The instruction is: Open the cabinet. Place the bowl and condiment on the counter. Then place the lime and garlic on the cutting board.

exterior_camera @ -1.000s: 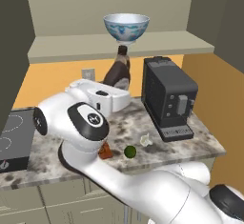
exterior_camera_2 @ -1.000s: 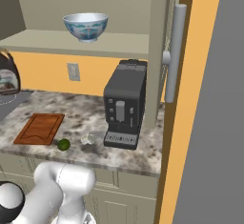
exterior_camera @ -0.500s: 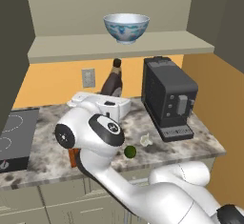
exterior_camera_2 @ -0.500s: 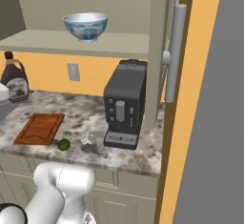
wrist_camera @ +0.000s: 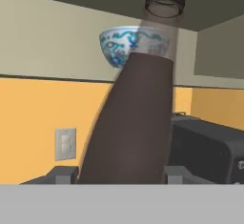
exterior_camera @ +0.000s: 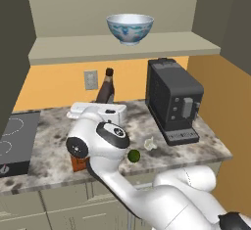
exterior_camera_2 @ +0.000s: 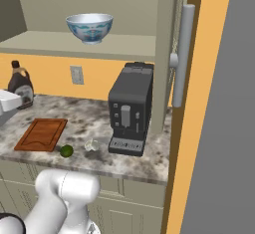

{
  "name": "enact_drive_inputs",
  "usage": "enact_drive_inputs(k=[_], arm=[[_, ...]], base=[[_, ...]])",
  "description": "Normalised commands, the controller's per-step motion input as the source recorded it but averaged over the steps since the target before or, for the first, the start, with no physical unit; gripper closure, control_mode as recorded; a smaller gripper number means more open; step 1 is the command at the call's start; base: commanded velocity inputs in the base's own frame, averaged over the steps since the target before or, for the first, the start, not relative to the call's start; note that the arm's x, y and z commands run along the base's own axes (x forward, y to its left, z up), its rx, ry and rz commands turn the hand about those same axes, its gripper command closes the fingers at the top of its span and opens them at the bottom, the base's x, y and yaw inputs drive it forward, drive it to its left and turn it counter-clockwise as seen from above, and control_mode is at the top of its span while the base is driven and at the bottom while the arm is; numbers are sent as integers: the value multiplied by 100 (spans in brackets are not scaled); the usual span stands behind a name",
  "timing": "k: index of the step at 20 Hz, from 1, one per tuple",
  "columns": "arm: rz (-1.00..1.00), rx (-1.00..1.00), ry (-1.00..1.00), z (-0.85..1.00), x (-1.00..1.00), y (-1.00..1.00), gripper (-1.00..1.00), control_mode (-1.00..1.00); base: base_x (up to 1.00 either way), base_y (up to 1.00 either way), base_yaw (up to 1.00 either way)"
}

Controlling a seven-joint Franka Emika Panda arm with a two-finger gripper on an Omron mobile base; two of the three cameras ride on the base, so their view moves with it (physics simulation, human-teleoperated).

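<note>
Cabinet (exterior_camera_2: 185, 54) stands open, its shelf holding the bowl (exterior_camera: 130, 28) above the counter (exterior_camera_2: 94, 123). Below sits a black coffee machine (exterior_camera_2: 130, 114), with the cutting board (exterior_camera_2: 42, 134) to its left. The condiment (wrist_camera: 136, 118) fills the hand view, rising between the gripper (wrist_camera: 116, 174) fingers (wrist_camera: 61, 174), which look closed on its body, though the contact itself is hard to see. The lime (exterior_camera_2: 66, 151) lies just off the board's corner, the garlic (exterior_camera_2: 91, 144) beside it.
</note>
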Motion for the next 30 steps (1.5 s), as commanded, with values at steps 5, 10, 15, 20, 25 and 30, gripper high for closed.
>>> enact_drive_inputs(k=[5,10,15,20,25,30], arm=[[0,0,-3,-9,30,46,100,-100],[-1,0,-1,-7,30,43,100,-100],[0,0,0,-8,37,29,100,-100],[0,0,0,-6,48,21,100,-100],[0,0,0,-14,52,28,100,-100],[0,0,1,-32,48,34,100,-100]], base=[[0,0,0],[0,0,0],[0,0,0],[0,0,0],[0,0,0],[0,0,0]])
